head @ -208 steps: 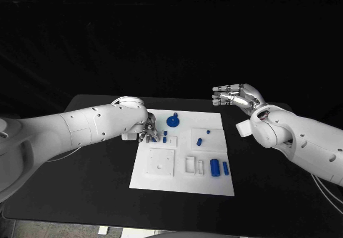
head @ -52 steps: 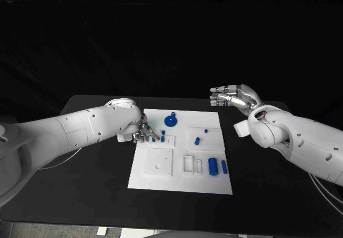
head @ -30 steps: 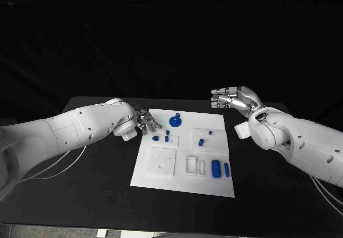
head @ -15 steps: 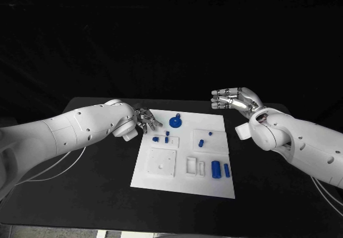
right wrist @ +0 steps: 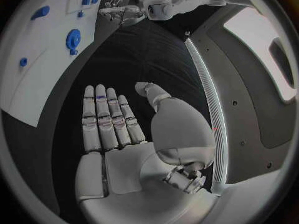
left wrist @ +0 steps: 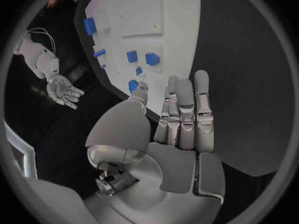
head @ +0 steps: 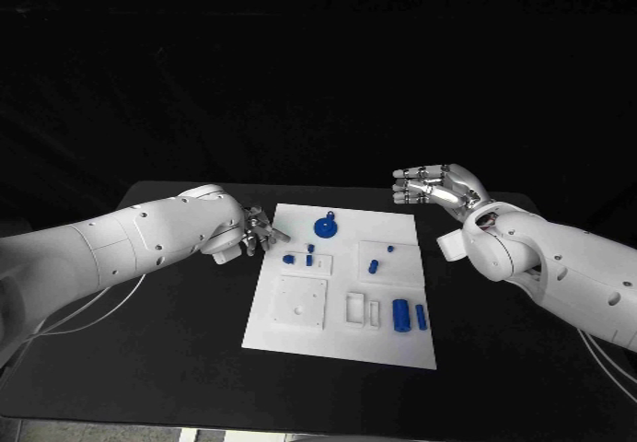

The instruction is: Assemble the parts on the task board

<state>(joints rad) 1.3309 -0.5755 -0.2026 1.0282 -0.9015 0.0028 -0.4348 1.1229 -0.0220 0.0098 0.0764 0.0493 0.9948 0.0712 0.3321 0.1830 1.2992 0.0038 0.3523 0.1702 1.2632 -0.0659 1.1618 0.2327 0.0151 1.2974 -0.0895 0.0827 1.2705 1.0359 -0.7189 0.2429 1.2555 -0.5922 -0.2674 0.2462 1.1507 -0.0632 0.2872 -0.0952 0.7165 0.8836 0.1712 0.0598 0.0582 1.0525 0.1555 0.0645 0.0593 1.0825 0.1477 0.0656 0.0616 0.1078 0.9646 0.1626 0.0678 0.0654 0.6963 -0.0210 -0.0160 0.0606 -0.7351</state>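
The white task board (head: 339,341) lies in the middle of the black table. A round blue part (head: 325,224) sits near its far edge, small blue parts (head: 288,259) lie by its left side, and two blue cylinders (head: 399,311) rest near its right edge. My left hand (head: 256,230) hovers just off the board's left edge, fingers straight and holding nothing (left wrist: 184,114). My right hand (head: 432,184) is raised beyond the board's far right corner, palm bare, fingers extended (right wrist: 115,124). The board (left wrist: 156,15) and the small blue parts (left wrist: 151,59) lie ahead of the left fingertips.
A raised white square block (head: 300,301) and a slotted white block (head: 354,308) stand on the board's near half. Black tabletop (head: 159,350) stretches on either side of the board.
My left hand has drawn back to the left, from over the small parts on the board to just off its edge, uncovering a small blue part. The right hand stays raised.
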